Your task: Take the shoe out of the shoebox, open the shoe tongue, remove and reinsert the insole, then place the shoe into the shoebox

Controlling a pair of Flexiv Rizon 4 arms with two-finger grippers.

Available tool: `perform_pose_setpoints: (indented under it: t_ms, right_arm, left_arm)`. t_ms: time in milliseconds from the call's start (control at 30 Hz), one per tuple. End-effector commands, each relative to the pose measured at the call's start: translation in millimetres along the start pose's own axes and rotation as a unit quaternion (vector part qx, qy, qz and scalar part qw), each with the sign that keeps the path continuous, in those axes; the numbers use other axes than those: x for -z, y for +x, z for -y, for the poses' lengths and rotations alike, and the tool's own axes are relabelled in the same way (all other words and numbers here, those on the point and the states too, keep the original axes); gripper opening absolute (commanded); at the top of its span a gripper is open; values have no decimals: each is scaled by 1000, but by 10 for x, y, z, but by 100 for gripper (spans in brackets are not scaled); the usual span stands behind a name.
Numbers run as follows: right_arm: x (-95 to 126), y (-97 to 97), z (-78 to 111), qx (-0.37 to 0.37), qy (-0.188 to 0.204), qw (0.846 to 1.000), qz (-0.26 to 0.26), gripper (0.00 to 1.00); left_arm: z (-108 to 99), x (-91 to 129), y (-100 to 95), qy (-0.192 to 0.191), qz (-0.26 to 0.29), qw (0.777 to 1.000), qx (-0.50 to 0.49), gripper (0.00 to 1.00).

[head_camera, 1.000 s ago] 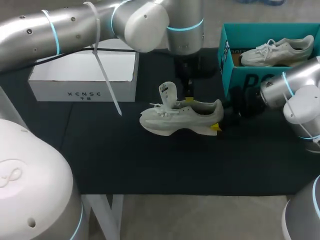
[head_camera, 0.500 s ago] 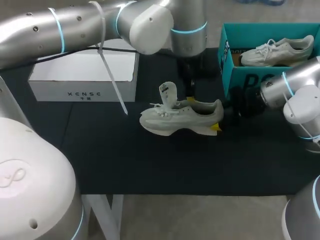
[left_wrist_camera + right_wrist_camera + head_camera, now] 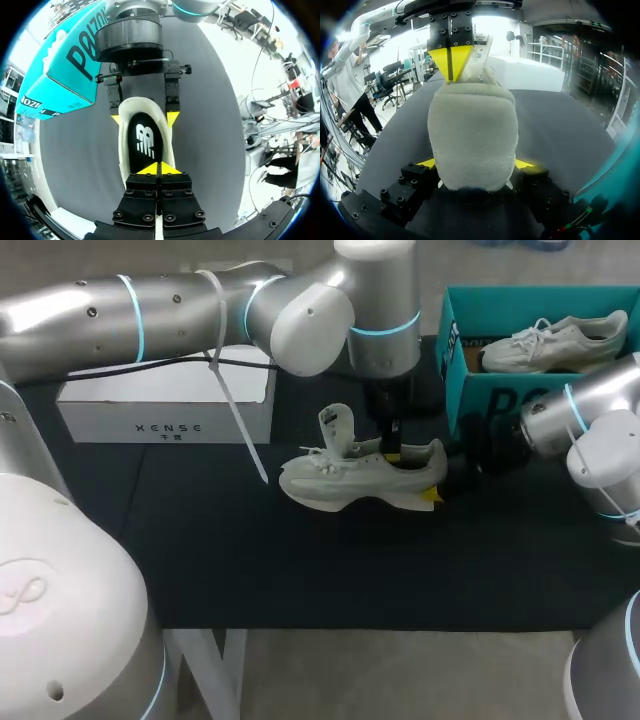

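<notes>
Item: pale grey-white mesh running shoe [image 3: 340, 480], standing on its sole at the middle of the black cloth table covering [image 3: 300, 570], toe to 9 o'clock, heel to 3 o'clock. Its padded tongue [image 3: 336, 428] is drawn up and stands clear of the opening. Contents: black foam insole [image 3: 145, 142] with a white logo, lying flat in the footbed, not yet lifted. Holder: right gripper [image 3: 475, 163], entering from 3 o'clock, clamped on the heel with one yellow tip on each side. Worker: left gripper [image 3: 160, 169], hanging over the opening from 12 o'clock, tips pressed together at the toe-ward limit of the insole's visible part; whether a fold of foam lies between them cannot be told. Nearby: teal cardboard shoebox [image 3: 500, 400] at 2 o'clock of the shoe, with a second pale shoe [image 3: 555, 340] inside; long white box [image 3: 165, 405] at 10 o'clock. Step in hand, by judgement: insole removal. Handling notes: the pinch should take the foam edge alone, not the lining beneath. Peel upward slowly, since thin foam bends and may cling to the footbed. The heel clamp must hold the shoe down, or it could rise with the insole. Keep the path off the raised tongue so it does not fall back over the opening.
</notes>
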State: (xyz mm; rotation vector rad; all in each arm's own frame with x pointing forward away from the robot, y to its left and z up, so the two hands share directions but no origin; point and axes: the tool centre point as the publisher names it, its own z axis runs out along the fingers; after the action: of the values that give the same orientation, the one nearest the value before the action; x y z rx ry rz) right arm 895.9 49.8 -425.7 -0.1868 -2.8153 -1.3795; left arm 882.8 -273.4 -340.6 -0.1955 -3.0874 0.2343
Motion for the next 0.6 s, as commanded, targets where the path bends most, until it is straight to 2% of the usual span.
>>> perform_pose_setpoints:
  t_ms: [33, 267, 600]
  right_arm:
    - [-18, -9, 44, 0, 0, 1000, -1, 0]
    - [-18, -9, 44, 0, 0, 1000, -1, 0]
    - [-18, -9, 44, 0, 0, 1000, -1, 0]
  left_arm:
    - [97, -24, -116, -19, -11, 1000, -10, 0]
    - [116, -218, -211, -39, -15, 999, -9, 0]
    - [-111, -339, -289, -57, -22, 998, 9, 0]
